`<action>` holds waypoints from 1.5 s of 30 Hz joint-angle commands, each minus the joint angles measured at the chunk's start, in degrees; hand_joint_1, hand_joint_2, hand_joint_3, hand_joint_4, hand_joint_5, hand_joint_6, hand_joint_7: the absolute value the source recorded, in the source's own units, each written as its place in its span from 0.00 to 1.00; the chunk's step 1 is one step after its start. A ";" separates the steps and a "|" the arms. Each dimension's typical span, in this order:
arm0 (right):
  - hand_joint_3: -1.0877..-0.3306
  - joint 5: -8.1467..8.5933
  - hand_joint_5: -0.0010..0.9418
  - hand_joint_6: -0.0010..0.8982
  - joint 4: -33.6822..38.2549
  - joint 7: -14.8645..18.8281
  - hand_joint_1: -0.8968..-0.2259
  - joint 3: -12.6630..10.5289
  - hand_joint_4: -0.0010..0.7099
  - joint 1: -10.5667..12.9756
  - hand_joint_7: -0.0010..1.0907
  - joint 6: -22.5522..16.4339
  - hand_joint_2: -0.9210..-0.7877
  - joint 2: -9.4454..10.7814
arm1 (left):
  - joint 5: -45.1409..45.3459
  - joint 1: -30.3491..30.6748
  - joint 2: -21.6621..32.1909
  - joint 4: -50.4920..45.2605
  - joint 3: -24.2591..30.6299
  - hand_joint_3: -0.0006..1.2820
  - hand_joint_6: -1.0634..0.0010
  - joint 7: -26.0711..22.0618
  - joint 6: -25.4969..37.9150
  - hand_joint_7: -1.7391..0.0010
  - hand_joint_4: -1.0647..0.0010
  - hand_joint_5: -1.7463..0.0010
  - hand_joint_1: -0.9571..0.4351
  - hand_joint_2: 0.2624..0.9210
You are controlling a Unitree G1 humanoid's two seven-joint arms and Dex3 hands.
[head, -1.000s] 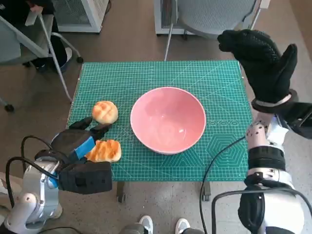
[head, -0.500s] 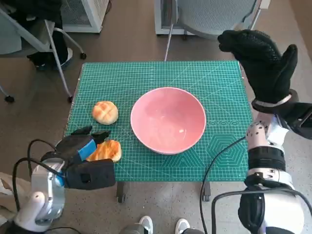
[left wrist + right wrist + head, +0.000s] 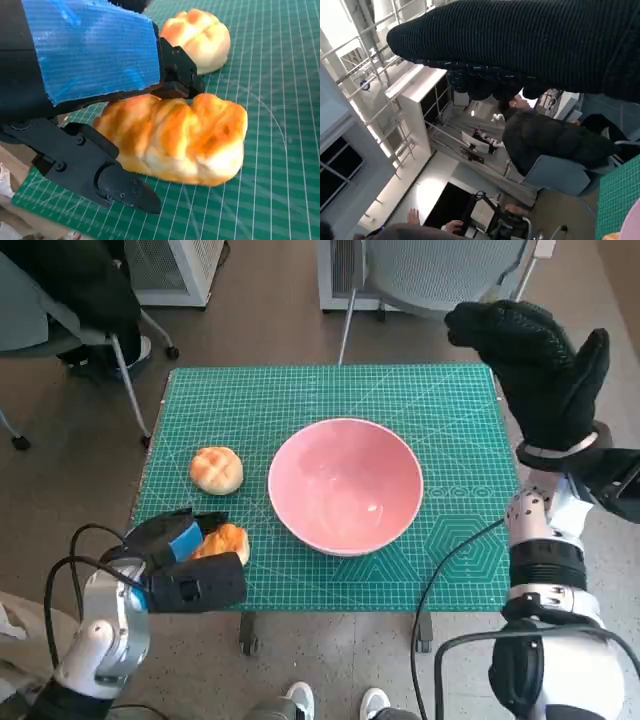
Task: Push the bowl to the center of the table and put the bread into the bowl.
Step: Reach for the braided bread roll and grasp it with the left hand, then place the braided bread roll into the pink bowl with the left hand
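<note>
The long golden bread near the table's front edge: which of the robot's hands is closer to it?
The left. The left hand is right at the long bread, its fingers around it. The right hand is raised past the table's far right corner, beyond the pink bowl.

The left hand (image 3: 178,558) covers the near side of the orange bread (image 3: 224,540) beside the pink bowl (image 3: 345,485), so whether its fingers actually grip the loaf is hard to tell. In the right wrist view the bowl is a sliver cut off at the corner, and the right hand (image 3: 520,45) hides its own fingers.
</note>
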 commanded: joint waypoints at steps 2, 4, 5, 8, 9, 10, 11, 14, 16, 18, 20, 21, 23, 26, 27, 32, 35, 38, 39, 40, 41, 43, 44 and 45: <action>0.35 0.38 0.00 0.30 -0.24 0.65 0.28 0.00 0.29 0.68 0.00 1.15 0.00 -0.23 | 1.04 0.37 -0.63 4.02 -1.63 0.01 0.40 4.61 -3.45 0.96 0.39 0.92 0.65 0.89; 0.35 0.40 0.00 0.30 -0.38 0.67 0.28 -0.02 0.29 0.73 0.00 1.24 0.00 -0.25 | 1.39 0.41 -0.28 5.32 -1.90 0.03 0.33 6.62 -5.26 0.95 0.38 0.74 0.72 0.93; 0.35 0.40 0.00 0.30 -0.46 0.68 0.28 -0.02 0.28 0.75 0.00 1.27 0.00 -0.27 | 1.65 0.38 -0.04 5.93 -2.03 0.06 0.29 7.51 -6.17 0.95 0.41 0.56 0.80 0.95; 0.35 0.38 0.00 0.30 -0.63 0.64 0.28 0.01 0.28 0.81 0.00 1.34 0.00 -0.31 | 2.25 0.26 0.59 7.16 -2.16 0.10 0.42 9.46 -8.43 0.56 0.41 0.32 0.73 0.98; 0.35 0.40 0.00 0.30 -0.77 0.66 0.28 0.01 0.28 0.88 0.00 1.37 0.00 -0.34 | 2.56 0.24 0.92 7.45 -2.17 0.10 0.44 10.23 -9.25 0.50 0.42 0.28 0.71 0.99; 0.35 0.41 0.00 0.30 -0.87 0.67 0.28 0.01 0.28 0.92 0.00 1.39 0.00 -0.36 | 2.77 0.21 1.13 7.70 -2.15 0.10 0.43 10.78 -9.86 0.48 0.41 0.27 0.71 0.99; 0.35 0.44 0.00 0.30 -1.02 0.68 0.28 0.01 0.28 1.00 0.00 1.41 0.00 -0.38 | 2.90 0.32 1.40 7.65 -2.01 0.09 0.43 11.27 -10.40 0.45 0.40 0.25 0.70 0.99; 0.35 0.47 0.00 0.30 -1.31 0.65 0.28 0.01 0.28 1.13 0.00 1.41 0.00 -0.41 | 3.00 0.70 1.93 7.17 -1.52 0.08 0.42 12.03 -11.39 0.41 0.38 0.25 0.69 1.00; 0.35 0.50 0.00 0.30 -1.33 0.65 0.28 -0.03 0.28 1.17 0.00 1.41 0.00 -0.47 | 2.93 1.01 2.22 6.53 -1.12 0.07 0.42 12.26 -11.75 0.39 0.37 0.26 0.69 1.00; 0.35 0.48 0.00 0.30 -1.26 0.60 0.28 -0.06 0.28 1.14 0.00 1.39 0.00 -0.51 | 2.77 1.24 2.41 5.88 -0.72 0.07 0.43 12.24 -11.95 0.37 0.36 0.28 0.69 1.00; 0.35 0.45 0.00 0.31 -1.19 0.55 0.28 -0.08 0.29 1.12 0.01 1.32 0.00 -0.51 | 2.59 1.35 2.51 5.21 -0.33 0.07 0.44 11.86 -11.87 0.35 0.35 0.30 0.69 1.00; 0.35 0.43 0.01 0.31 -1.17 0.51 0.28 -0.08 0.29 1.13 0.01 1.27 0.00 -0.50 | 2.39 1.42 2.56 4.74 -0.06 0.07 0.44 11.56 -11.78 0.34 0.35 0.30 0.69 1.00; 0.35 0.39 0.01 0.32 -1.13 0.45 0.28 -0.07 0.30 1.13 0.01 1.22 0.00 -0.48 | 2.16 1.48 2.62 4.26 0.27 0.07 0.45 11.22 -11.73 0.33 0.35 0.31 0.69 1.00; 0.35 0.30 0.01 0.32 -1.26 0.35 0.27 -0.01 0.30 1.22 0.01 0.99 0.00 -0.37 | 1.38 1.88 2.74 2.44 1.33 0.07 0.45 10.40 -11.57 0.32 0.35 0.31 0.69 1.00; 0.35 0.27 0.01 0.33 -1.31 0.31 0.27 0.03 0.30 1.23 0.01 0.93 0.00 -0.33 | 1.16 2.09 2.80 1.53 1.80 0.07 0.46 10.10 -11.48 0.32 0.35 0.31 0.69 1.00; 0.35 0.19 0.01 0.33 -1.36 0.23 0.27 0.13 0.31 1.12 0.02 0.94 0.00 -0.28 | -0.03 2.85 2.98 -3.58 4.35 0.07 0.46 8.18 -10.90 0.32 0.35 0.31 0.69 1.00; 0.35 0.19 0.01 0.33 -1.39 0.24 0.27 0.17 0.31 1.07 0.02 0.95 0.00 -0.25 | -0.81 3.30 3.30 -7.57 6.26 0.07 0.45 6.69 -10.71 0.32 0.35 0.32 0.69 1.00; 0.35 0.21 0.01 0.33 -1.34 0.34 0.27 0.17 0.31 1.03 0.02 0.89 0.00 -0.23 | -1.87 3.51 3.87 -11.72 8.51 0.06 0.45 5.16 -10.84 0.32 0.35 0.33 0.69 1.00; 0.35 0.21 0.01 0.33 -1.28 0.37 0.27 0.17 0.31 0.99 0.02 0.87 0.00 -0.23 | -2.20 3.47 4.06 -12.83 9.17 0.06 0.44 4.71 -10.97 0.31 0.35 0.33 0.69 1.00; 0.35 0.21 0.01 0.33 -1.26 0.39 0.27 0.18 0.31 0.96 0.02 0.86 0.00 -0.23 | -2.62 3.28 4.30 -14.23 9.98 0.06 0.44 4.16 -11.13 0.31 0.35 0.33 0.69 1.00; 0.35 0.21 0.01 0.33 -1.25 0.40 0.27 0.18 0.31 0.94 0.02 0.85 0.00 -0.23 | -2.88 3.17 4.44 -15.19 10.54 0.06 0.44 3.74 -11.23 0.31 0.34 0.34 0.69 1.00; 0.35 0.19 0.01 0.32 -1.27 0.43 0.27 0.21 0.30 0.89 0.01 0.80 0.00 -0.21 | -3.55 2.71 4.73 -17.09 11.76 0.06 0.43 3.00 -11.54 0.31 0.34 0.34 0.69 1.00; 0.35 0.18 0.01 0.32 -1.20 0.46 0.27 0.21 0.30 0.82 0.01 0.76 0.00 -0.23 | -3.99 2.19 5.00 -18.18 12.50 0.06 0.43 2.67 -11.79 0.31 0.34 0.35 0.69 1.00; 0.35 0.17 0.00 0.32 -1.16 0.48 0.27 0.22 0.30 0.77 0.01 0.74 0.00 -0.24 | -4.29 1.85 5.18 -18.95 13.03 0.05 0.43 2.40 -11.97 0.31 0.34 0.35 0.69 1.00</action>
